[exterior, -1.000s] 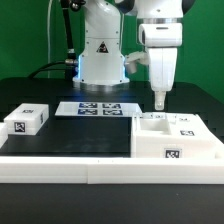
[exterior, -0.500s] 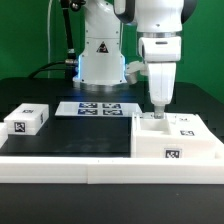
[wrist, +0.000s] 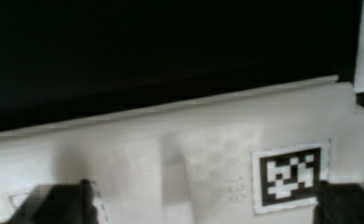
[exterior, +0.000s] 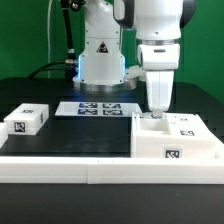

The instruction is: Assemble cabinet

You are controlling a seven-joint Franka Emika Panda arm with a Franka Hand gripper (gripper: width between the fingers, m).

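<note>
The cabinet [exterior: 175,140], a large white box with square compartments and tagged blocks, lies at the exterior view's right. My gripper [exterior: 156,108] hangs straight down over its far left corner, with the fingertips down at the box's rim. In the wrist view the two dark fingers [wrist: 63,203] stand wide apart, open and empty. Between them the gripper [wrist: 205,205] sits close over the cabinet's white surface [wrist: 161,150], next to a black-and-white tag [wrist: 291,178].
A small white tagged block [exterior: 27,120] lies at the exterior view's left. The marker board [exterior: 98,108] lies at the back of the black mat. A long white border rail [exterior: 90,172] runs along the front. The robot base [exterior: 100,55] stands behind.
My gripper has come down from above the cabinet until its fingertips reach the box's far left corner. Nothing else has moved.
</note>
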